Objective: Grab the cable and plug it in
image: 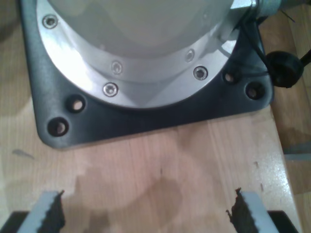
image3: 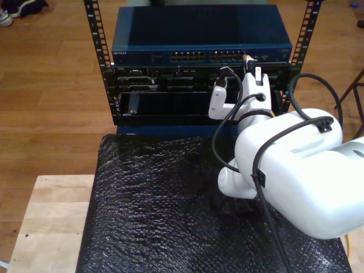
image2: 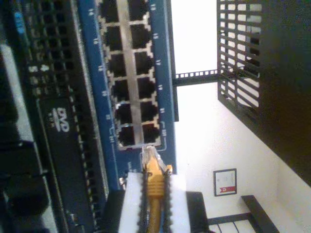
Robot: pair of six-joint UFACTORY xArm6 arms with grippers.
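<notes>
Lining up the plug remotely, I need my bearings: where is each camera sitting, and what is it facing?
First wrist view: on my first gripper, looking down at the wooden table and an arm's base plate; jaws open.
Second wrist view: on my second gripper, facing the blue switch; pads pinch the cable.
Exterior view: behind the white arm, facing the rack.
Shared: switch and cable in the second wrist and exterior views.

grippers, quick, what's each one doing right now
My first gripper: open, nothing between its jaws, over bare wood.
My second gripper: shut on the cable, its clear plug right at the blue switch.
</notes>
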